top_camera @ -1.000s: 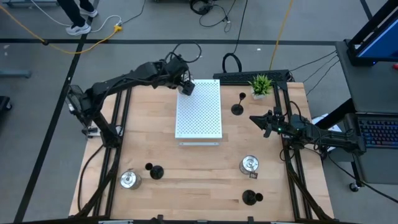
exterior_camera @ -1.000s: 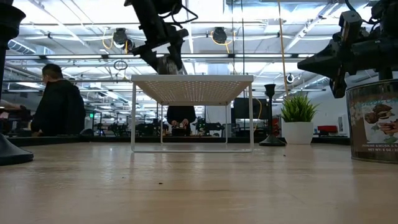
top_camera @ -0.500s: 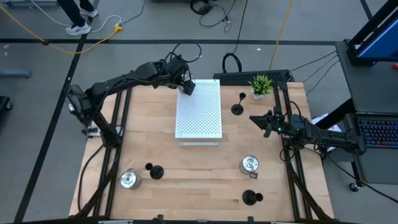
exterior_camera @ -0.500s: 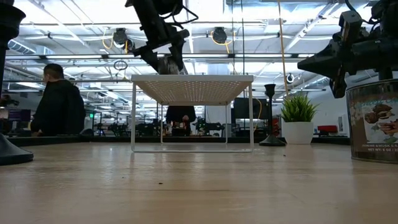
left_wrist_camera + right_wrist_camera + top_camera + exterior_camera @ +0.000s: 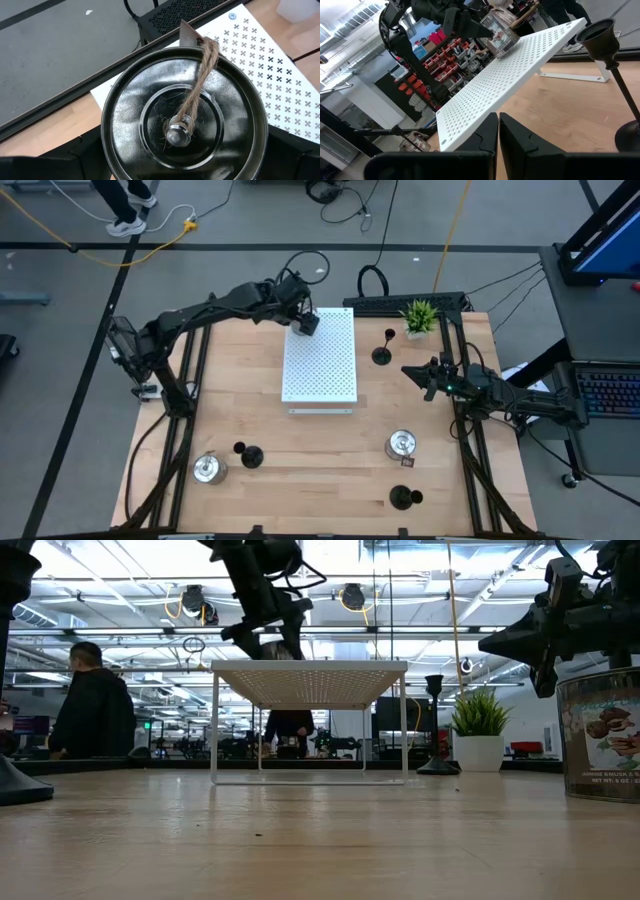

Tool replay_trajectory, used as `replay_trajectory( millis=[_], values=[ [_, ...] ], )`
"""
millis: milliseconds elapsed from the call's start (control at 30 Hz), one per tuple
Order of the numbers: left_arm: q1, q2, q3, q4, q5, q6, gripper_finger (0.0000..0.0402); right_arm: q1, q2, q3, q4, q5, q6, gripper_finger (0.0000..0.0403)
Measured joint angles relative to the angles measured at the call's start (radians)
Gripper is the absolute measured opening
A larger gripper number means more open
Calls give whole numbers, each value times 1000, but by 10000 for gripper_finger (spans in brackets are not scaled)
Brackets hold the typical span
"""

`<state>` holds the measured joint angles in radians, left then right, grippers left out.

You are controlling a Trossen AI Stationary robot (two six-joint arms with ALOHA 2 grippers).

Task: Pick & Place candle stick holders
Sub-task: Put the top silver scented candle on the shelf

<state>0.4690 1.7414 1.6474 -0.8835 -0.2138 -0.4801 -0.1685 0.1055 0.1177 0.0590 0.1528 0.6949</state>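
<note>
Left gripper (image 5: 305, 321) clamps a silver cup (image 5: 183, 121) at the far left corner of the white board (image 5: 320, 360); right gripper (image 5: 421, 376), fingers pressed together and empty, hovers beside a black holder (image 5: 383, 354) near the plant (image 5: 420, 315).

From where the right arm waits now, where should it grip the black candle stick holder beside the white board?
Take the black candle stick holder by its thin upright stem, between cup and base, coming level from the right end effector's side. That side looks free, and the stem is its narrowest part.
</note>
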Motion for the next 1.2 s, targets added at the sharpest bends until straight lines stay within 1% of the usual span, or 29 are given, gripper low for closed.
replay_trajectory(
  millis=[367, 467, 633, 867, 1067, 1200],
  values=[
    [1, -1, 0, -13, -14, 32, 356, 0, 0, 0, 0, 3, 0, 9],
    [4, -1, 0, -13, 7, 33, 356, 0, 0, 0, 0, 3, 0, 9],
    [4, -1, 0, -13, 28, 34, 387, 0, 0, 0, 0, 3, 0, 9],
    [4, -2, 0, -2, 30, 46, 365, 0, 0, 0, 0, 3, 1, 9],
    [4, -2, 0, 1, 30, 64, 393, 0, 0, 0, 0, 3, 1, 9],
    [4, -5, 0, 2, 28, 87, 383, 0, 0, 0, 0, 3, 1, 9]
  ],
)
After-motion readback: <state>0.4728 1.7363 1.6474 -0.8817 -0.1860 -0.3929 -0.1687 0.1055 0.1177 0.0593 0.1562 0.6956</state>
